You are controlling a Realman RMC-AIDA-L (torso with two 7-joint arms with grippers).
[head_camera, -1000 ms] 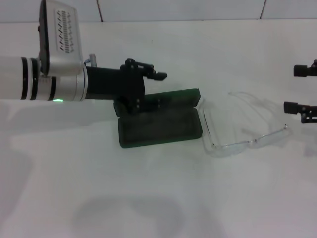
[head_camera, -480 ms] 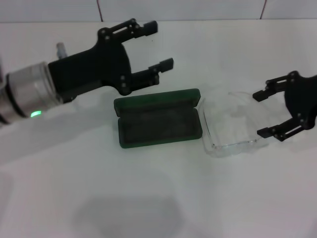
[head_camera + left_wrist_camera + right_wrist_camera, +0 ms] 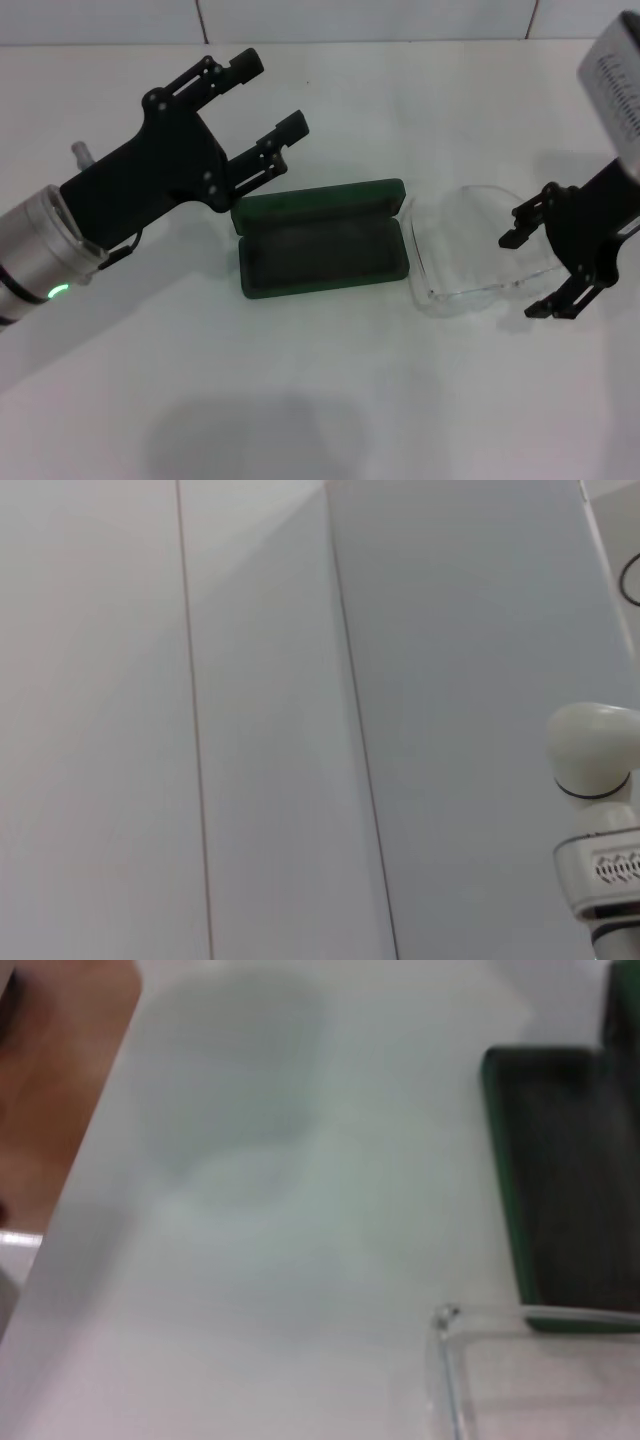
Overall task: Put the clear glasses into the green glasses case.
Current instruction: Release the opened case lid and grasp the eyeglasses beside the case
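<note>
Right gripper (image 3: 535,272): jaws stood wide apart, holding nothing; it hung at the right end of the clear glasses (image 3: 470,255), one finger over the lens end, the other just off the near edge.
Left gripper (image 3: 268,98): jaws wide and empty; raised behind the left back corner of the green glasses case (image 3: 320,248), pointing away.
Clear glasses: lay on the white tabletop (image 3: 330,390), just right of the case, close against its end.
Green glasses case: lay open and flat mid-tabletop; dark lining up, nothing inside.
</note>
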